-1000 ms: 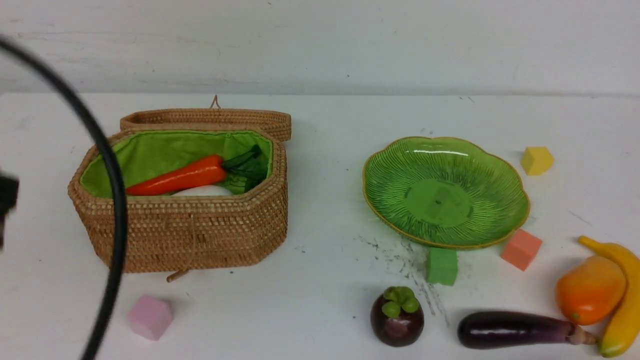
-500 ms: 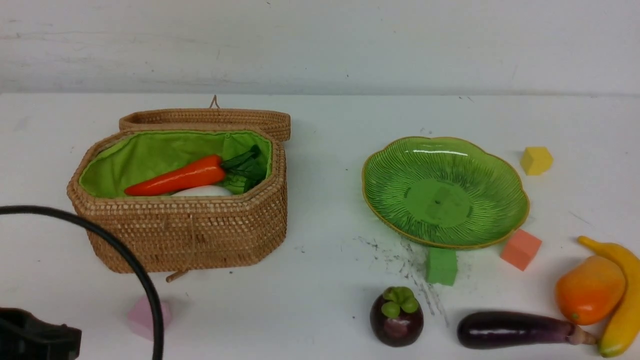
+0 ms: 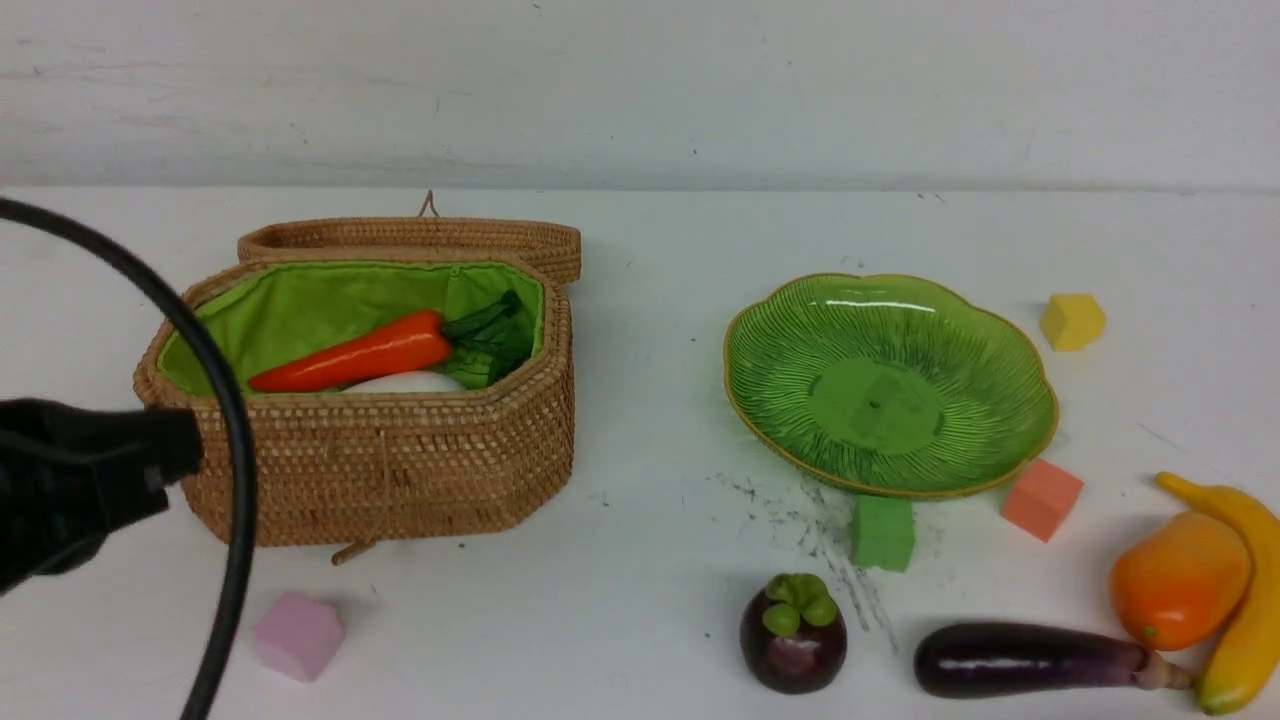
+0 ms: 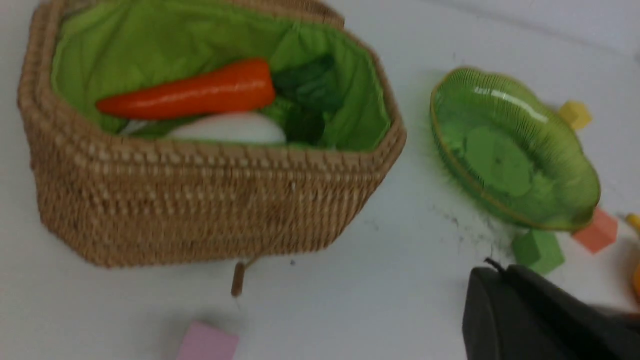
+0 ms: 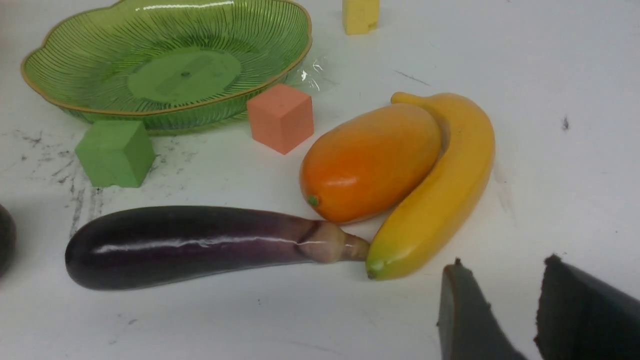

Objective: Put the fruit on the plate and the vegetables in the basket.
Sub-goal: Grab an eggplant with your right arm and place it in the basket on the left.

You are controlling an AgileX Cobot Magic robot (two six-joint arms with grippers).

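Right gripper [image 5: 502,265] hovers, jaws partly apart, nothing between them; banana [image 5: 440,190], mango [image 5: 370,160] and eggplant [image 5: 190,245] lie just ahead of it, the plate [image 5: 200,112] beyond them. Left gripper [image 4: 495,295] is closed and empty, the basket [image 4: 200,200] in front of it with the carrot [image 4: 190,92] inside.

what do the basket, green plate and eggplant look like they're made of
Basket: woven brown wicker, matte, with visible weave rows; its wrinkled green lining looks like cloth. Plate: glossy translucent green, probably glass or plastic, ribbed with bright highlights and a gold edge. Eggplant: smooth, shiny skin with one even highlight, possibly a plastic replica.
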